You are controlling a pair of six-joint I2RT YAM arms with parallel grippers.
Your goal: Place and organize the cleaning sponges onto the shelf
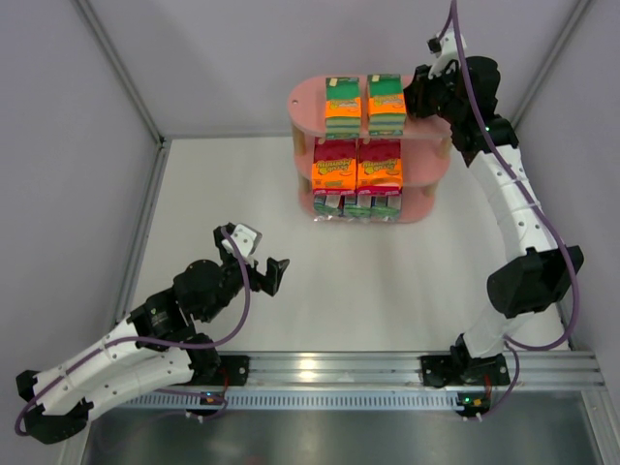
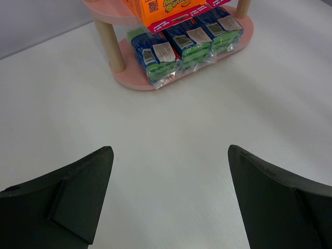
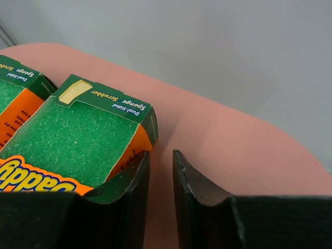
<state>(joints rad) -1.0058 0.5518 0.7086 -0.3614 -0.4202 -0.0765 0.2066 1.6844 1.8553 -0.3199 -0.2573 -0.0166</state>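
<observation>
The pink shelf [image 1: 308,97] stands at the back of the table. Two green-and-orange sponge packs [image 1: 342,104] lie on its top board, two orange-and-magenta packs [image 1: 334,165] on the middle board, and blue/green-and-white packs [image 1: 356,205] on the bottom board. My right gripper [image 1: 418,92] is at the top board's right end. In the right wrist view [image 3: 161,153] its jaws are almost shut with nothing between them, and the left finger touches the side of the right green-and-orange pack [image 3: 78,135]. My left gripper [image 1: 260,257] is wide open and empty over the bare table [image 2: 169,149].
The table is walled by grey panels at the back and sides. The left wrist view shows the shelf's bottom board [image 2: 136,82], a wooden post [image 2: 109,44] and the blue/green packs [image 2: 184,41] ahead of the left gripper. A metal rail [image 1: 320,373] runs along the near edge.
</observation>
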